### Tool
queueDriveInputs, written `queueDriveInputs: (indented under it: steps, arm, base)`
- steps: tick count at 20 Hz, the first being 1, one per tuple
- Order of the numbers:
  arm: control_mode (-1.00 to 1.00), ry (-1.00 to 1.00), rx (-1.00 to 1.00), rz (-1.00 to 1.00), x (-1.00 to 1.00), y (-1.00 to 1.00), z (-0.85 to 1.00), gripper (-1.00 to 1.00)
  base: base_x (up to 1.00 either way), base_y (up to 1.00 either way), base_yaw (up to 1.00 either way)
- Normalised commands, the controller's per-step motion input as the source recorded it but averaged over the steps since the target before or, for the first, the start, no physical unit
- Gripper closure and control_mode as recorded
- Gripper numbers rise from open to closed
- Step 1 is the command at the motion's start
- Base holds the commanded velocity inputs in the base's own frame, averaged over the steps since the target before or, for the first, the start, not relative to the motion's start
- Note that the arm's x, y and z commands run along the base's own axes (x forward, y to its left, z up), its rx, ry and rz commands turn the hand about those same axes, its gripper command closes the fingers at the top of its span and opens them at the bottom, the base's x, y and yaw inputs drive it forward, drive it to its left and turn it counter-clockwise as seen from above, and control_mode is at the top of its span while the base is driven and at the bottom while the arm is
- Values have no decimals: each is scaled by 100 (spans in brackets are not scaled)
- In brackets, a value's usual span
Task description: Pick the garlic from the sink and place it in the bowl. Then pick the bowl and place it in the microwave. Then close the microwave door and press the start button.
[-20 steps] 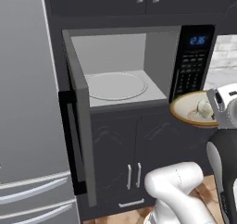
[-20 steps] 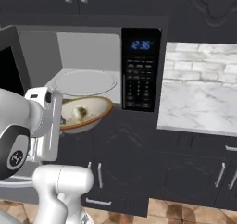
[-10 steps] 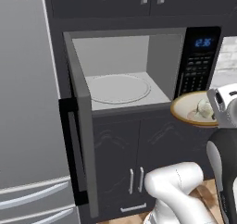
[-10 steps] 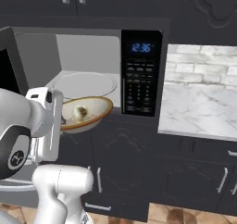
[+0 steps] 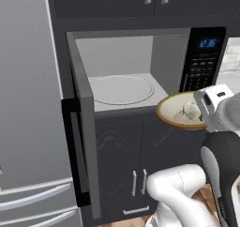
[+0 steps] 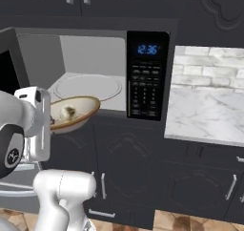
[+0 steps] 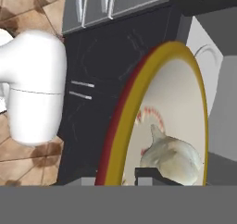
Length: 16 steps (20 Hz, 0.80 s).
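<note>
My gripper (image 5: 200,117) is shut on the near rim of the tan-rimmed bowl (image 5: 174,111), holding it tilted in the air in front of the microwave (image 5: 159,52), at its lower right corner. The whitish garlic (image 5: 191,110) lies inside the bowl. From the right, the bowl (image 6: 82,110) with the garlic (image 6: 68,112) hangs just before the white round plate (image 6: 88,87), my gripper (image 6: 51,122) on its left rim. The hand view shows the bowl (image 7: 183,86) edge-on with the garlic (image 7: 173,156) above a fingertip (image 7: 147,174). The microwave door (image 5: 84,127) stands wide open. The sink is out of view.
A grey refrigerator (image 5: 28,104) stands left of the open door. The black control panel (image 6: 147,77) with its blue display sits right of the cavity. A marble counter (image 6: 205,120) lies further right. Dark cabinet doors (image 5: 136,160) run below the microwave.
Both base views have shifted slightly, so the base has crept along; the microwave sits a little further right in the left base view. The bowl stays in my gripper, unchanged.
</note>
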Motion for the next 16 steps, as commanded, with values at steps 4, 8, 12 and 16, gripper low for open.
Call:
queueDriveInputs:
  steps: [4,8,12,16]
  arm:
    - [-100,0,9,20,97,50,0,100]
    - [-100,0,3,5,100,25,0,100]
    - [-100,0,0,0,100,11,0,100]
    - [-100,1,0,0,100,9,-8,100]
  base:
    - [0,0,0]
    - [0,0,0]
    - [0,0,0]
    - [0,0,0]
